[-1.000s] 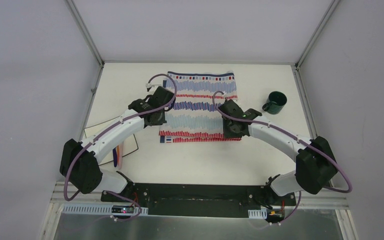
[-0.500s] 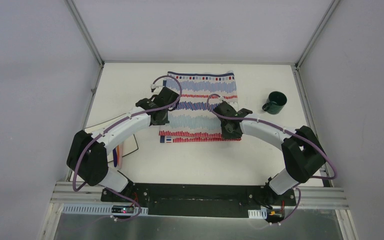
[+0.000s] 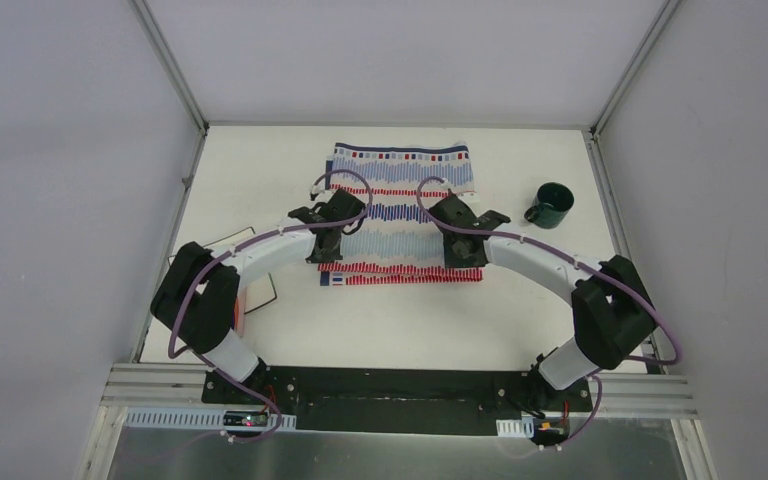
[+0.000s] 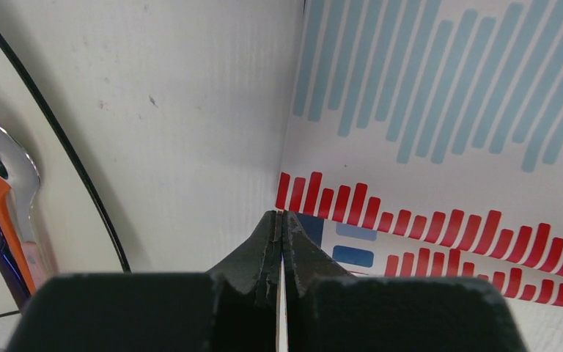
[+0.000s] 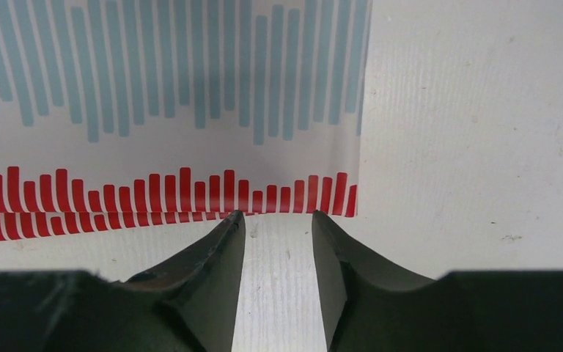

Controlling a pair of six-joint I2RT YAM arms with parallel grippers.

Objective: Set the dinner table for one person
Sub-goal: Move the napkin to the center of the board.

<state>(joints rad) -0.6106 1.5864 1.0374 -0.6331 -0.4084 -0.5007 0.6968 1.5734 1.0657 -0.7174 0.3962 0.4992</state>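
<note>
A red-blue-white striped cloth (image 3: 402, 215) lies flat on the white dinner table (image 3: 400, 320). My left gripper (image 3: 326, 258) (image 4: 281, 214) is at the cloth's near-left corner (image 4: 352, 253), shut on nothing, just above it. My right gripper (image 3: 465, 262) (image 5: 278, 216) hovers just off the near-right corner (image 5: 341, 194). It is open, with only bare tabletop between its fingers.
A dark green mug (image 3: 552, 204) stands to the right of the cloth. A white square plate (image 3: 192, 262) lies at the left, partly under my left arm. Cutlery with orange and blue handles (image 3: 238, 310) (image 4: 4, 213) rests on it.
Both arms have folded inward, their elbows swinging toward the middle. My left gripper has come down at the cloth's left edge. The right gripper's jaws have spread a little.
</note>
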